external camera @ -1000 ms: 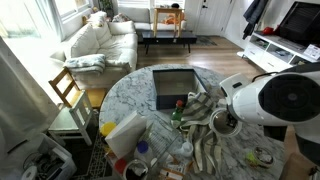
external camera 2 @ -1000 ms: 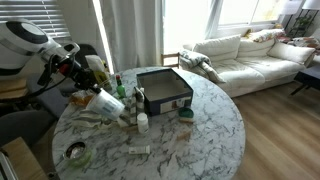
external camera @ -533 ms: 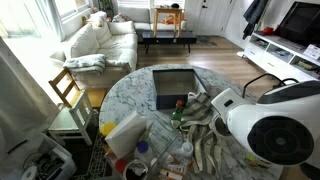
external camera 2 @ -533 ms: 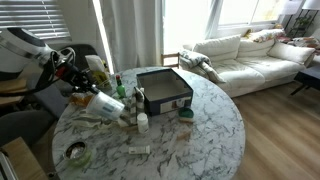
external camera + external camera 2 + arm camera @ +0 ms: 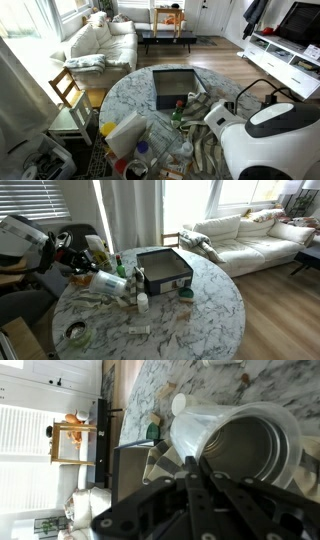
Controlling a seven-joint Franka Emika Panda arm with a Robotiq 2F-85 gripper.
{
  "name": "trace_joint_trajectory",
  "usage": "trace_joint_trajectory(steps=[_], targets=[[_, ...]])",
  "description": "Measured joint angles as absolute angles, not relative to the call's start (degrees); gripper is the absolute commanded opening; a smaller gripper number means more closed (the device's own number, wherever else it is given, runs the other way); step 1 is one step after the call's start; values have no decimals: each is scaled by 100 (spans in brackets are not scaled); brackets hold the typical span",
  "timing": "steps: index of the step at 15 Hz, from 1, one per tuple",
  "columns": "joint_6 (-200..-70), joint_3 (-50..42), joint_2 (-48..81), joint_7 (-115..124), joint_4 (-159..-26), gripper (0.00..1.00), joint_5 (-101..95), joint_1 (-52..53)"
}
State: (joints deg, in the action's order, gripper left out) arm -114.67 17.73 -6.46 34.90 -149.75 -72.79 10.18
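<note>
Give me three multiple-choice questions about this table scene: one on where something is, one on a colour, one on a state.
1. Where does the dark tray stand?
A on a wooden chair
B on the round marble table
C on the floor

2. What colour is the sofa?
A white
B red
C black

3. How is the mouth of the white jug in the wrist view?
A capped by a lid
B open, with the inside showing
C stuffed with cloth

Answers:
1 B: in both exterior views the tray sits on the marble top.
2 A: its cushions and frame are pale white.
3 B: the wrist view looks straight into its shiny inside.
</note>
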Motion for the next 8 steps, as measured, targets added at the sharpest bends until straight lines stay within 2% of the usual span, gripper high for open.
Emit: trace_joint_trajectory(steps=[8], targets=[[-10422, 1786, 126, 4647, -14955, 1, -7903, 1429]])
